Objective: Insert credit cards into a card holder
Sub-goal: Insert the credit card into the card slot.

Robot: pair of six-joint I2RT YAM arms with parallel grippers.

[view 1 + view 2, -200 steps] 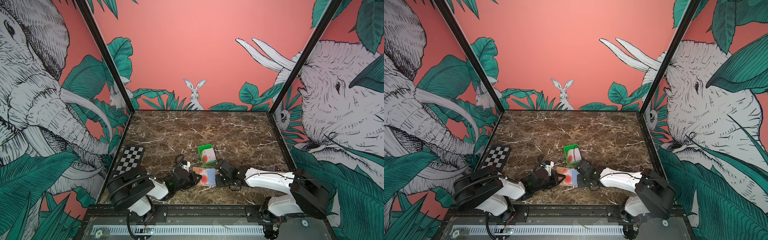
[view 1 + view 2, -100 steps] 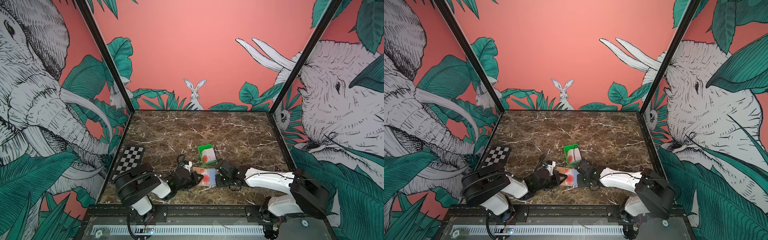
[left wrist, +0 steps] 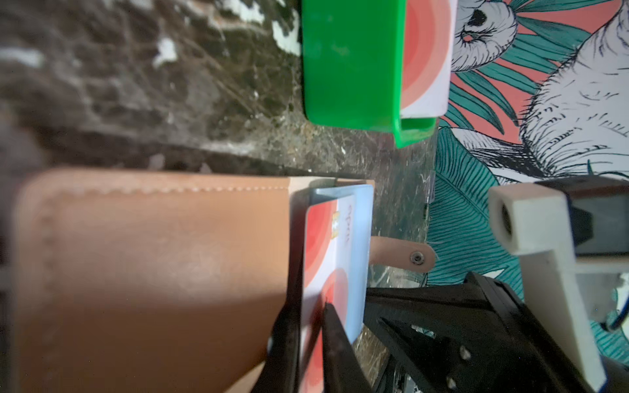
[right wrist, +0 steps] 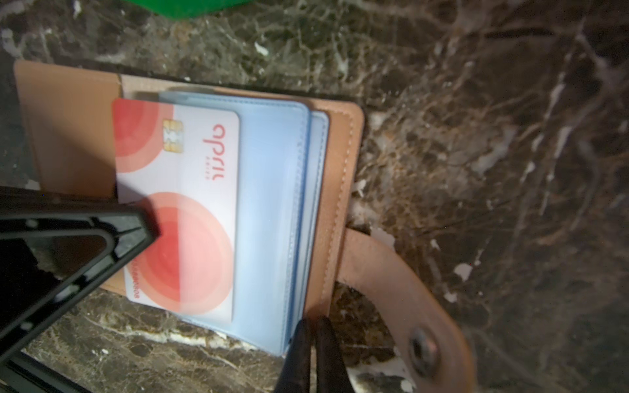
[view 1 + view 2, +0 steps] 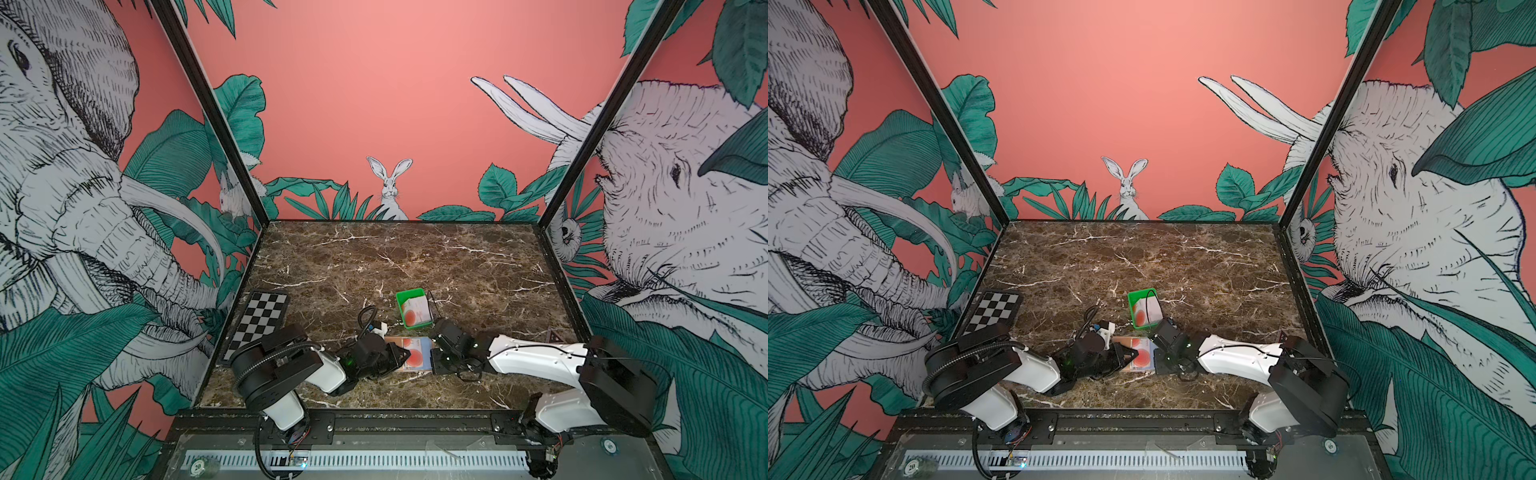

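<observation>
The tan card holder point(image 5: 394, 341) lies open near the table's front, its blue sleeves point(image 4: 272, 204) facing up. A white credit card point(image 4: 190, 204) with red circles sits partly inside the top sleeve, also seen in both top views point(image 5: 413, 353) point(image 5: 1142, 353). My left gripper point(image 3: 311, 306) straddles that card's outer end, its jaws slightly apart on either side of it. My right gripper point(image 4: 315, 337) is shut on the card holder's tan edge beside the snap strap point(image 4: 422, 347). Another credit card point(image 5: 415, 311) leans in the green tray point(image 5: 401, 307).
The green tray point(image 5: 1133, 309) stands just behind the card holder, close to both grippers. A black-and-white checkerboard point(image 5: 259, 326) lies at the left edge. Walls enclose the marble table on three sides.
My left arm's elbow has swung toward the middle while its gripper stayed at the card. Its jaws have eased apart. The right arm has held still.
</observation>
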